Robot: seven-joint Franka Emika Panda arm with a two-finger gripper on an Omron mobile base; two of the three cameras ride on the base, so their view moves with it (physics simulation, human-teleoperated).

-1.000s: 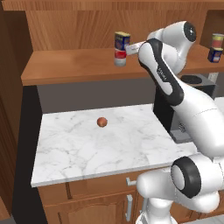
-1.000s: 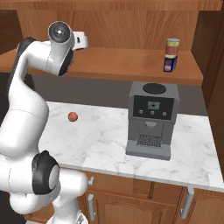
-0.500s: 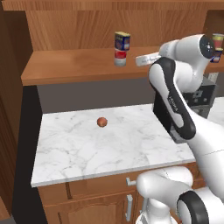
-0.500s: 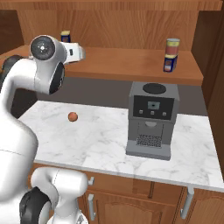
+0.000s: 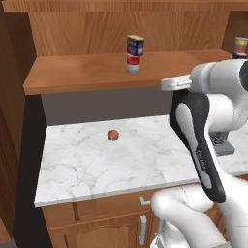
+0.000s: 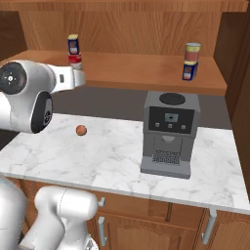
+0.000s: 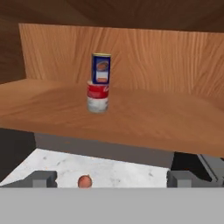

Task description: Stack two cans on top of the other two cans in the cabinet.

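Showing two stacks on the shelf point(image 7: 144, 120): blue can point(image 7: 101, 68) sitting on red can point(image 7: 97, 97), frame centre. The gripper point(image 7: 107, 179) is standing open, holding nothing.

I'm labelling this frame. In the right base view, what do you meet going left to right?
Robot arm → blue can on red-and-white can → orange ball → coffee machine → red-label can on blue can.

Even, soft rendered light — no glare, no deep shadow.
The marble counter point(image 5: 145, 160) reads bright and flat; the band under the cabinet point(image 5: 87, 70) shelf sits in dull shade, and its left corner goes dark. Edges look slightly soft — low resolution, with no visible warping at the borders.
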